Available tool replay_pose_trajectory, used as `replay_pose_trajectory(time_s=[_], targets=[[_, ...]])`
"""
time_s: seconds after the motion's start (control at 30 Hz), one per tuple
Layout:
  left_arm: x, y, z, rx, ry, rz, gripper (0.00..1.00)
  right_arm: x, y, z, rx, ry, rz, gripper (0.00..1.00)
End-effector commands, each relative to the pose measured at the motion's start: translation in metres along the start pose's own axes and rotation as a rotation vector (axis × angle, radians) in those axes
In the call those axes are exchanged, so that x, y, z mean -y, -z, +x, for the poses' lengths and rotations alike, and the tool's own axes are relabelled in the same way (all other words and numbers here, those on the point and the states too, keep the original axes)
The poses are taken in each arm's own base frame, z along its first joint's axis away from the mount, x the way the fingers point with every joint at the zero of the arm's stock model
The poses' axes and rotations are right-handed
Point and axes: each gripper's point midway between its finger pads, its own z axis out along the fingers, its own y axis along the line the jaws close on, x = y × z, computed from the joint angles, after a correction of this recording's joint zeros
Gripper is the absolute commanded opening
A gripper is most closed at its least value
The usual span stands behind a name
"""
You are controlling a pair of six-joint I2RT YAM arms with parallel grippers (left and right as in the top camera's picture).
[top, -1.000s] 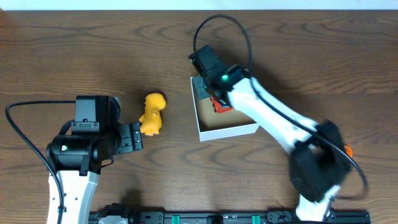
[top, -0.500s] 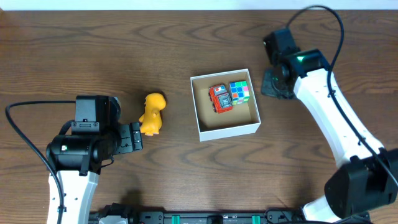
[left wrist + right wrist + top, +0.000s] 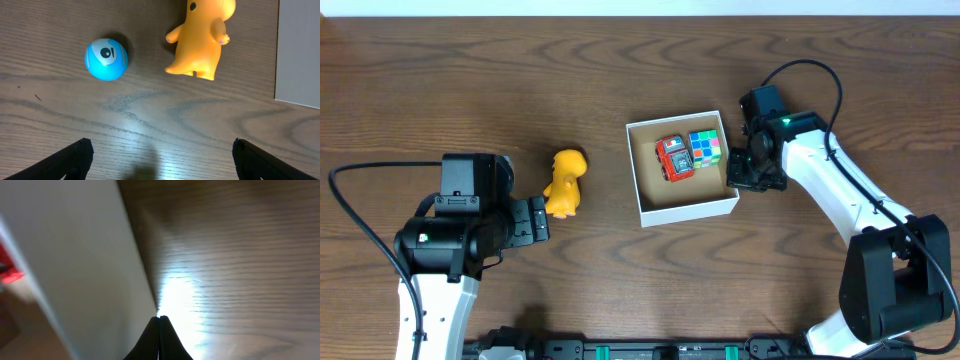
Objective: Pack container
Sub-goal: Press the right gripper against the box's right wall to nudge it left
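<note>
— Overhead, you are seeing the small square white cardboard box [image 3: 688, 211], brown inside, sitting roughly midway between the far and near edges of the dark wooden tabletop [image 3: 520, 80], somewhat toward the right edge. A red toy car [image 3: 673, 158] and a multicoloured puzzle cube [image 3: 705, 147] are lying inside it, touching each other, in the half nearer the far edge. The cube is sitting closer to the right edge.

— Your right gripper [image 3: 745, 172] is sitting right up against the outside of the box wall that is facing the right edge. On the right wrist camera you are seeing its dark fingers [image 3: 147, 345] pinched tight together with nothing showing between them. Their tips are pointing at the line where that white wall is meeting the wood.

— Your left gripper [image 3: 535, 220] is hovering between the table's middle and the near left corner. On the left wrist camera its jaws are standing wide apart, holding nothing.

— Just beyond it, toward the far edge, you are seeing a yellow plastic animal figure [image 3: 565, 183] lying on the wood, between that gripper and the box and clear of the box. A small blue ball with an eye-like mark [image 3: 106, 59] is resting near the figure on the side toward the left edge, not touching it.
</note>
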Motion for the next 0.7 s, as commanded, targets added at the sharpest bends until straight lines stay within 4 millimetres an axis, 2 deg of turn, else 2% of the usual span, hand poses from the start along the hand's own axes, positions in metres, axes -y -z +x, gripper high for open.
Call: replay_pose_trajectory(time_s=[0.0, 0.1, 0.43, 0.53, 0.6, 0.67], targets=[[0.000, 0.005, -0.005, 0.016, 0.000, 0.002, 0.91, -0.024, 0.000, 0.008, -0.027, 0.092, -0.096, 0.02], [0.000, 0.005, -0.005, 0.016, 0.000, 0.002, 0.91, -0.035, 0.001, 0.008, -0.027, 0.120, -0.154, 0.02], [0.000, 0.005, -0.005, 0.016, 0.000, 0.002, 0.91, -0.039, 0.002, 0.007, -0.022, 0.147, -0.179, 0.01], [0.000, 0.005, -0.005, 0.016, 0.000, 0.002, 0.91, -0.028, 0.001, 0.001, 0.002, 0.100, -0.125, 0.04], [0.000, 0.005, -0.005, 0.016, 0.000, 0.002, 0.91, -0.013, 0.005, -0.008, 0.041, 0.054, -0.061, 0.07], [0.000, 0.005, -0.005, 0.016, 0.000, 0.002, 0.91, 0.006, 0.017, -0.016, 0.081, -0.006, 0.006, 0.09]])
